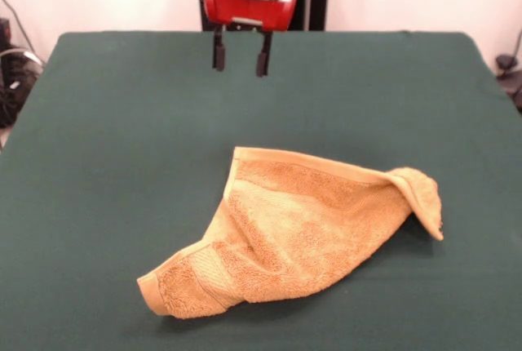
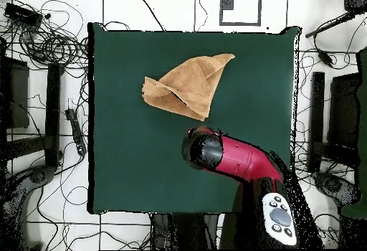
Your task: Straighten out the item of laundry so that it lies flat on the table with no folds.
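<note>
The claw (image 1: 241,59) hangs in the air above the far part of the table (image 1: 106,122), its two dark fingers (image 1: 218,53) spread apart with a clear gap of green cloth showing between them. It grips nothing and touches nothing; the towel (image 1: 285,228) lies well apart from it, toward six o'clock in the front view.

In the front view the arm is cut off at the top edge, so only the red wrist housing (image 1: 249,4) and the fingers show. In the overhead view the red and black arm (image 2: 240,158) covers the claw entirely, and the fingers cannot be seen there. The table's near edge is cut off at the bottom of the front view.

There is one claw, one towel and one table.

The towel (image 2: 188,87) is a golden-orange terry cloth, lying crumpled rather than flat. In the front view it sits a little toward five o'clock from the table's middle. One corner at three o'clock is folded over on itself into a small peak, and the corner at seven o'clock curls under, with a woven band visible beside it. How many layers lie beneath the folds cannot be made out. In the overhead view the towel lies at about eleven o'clock from the arm's end, forming a rough triangle with a crease down its middle.
</note>
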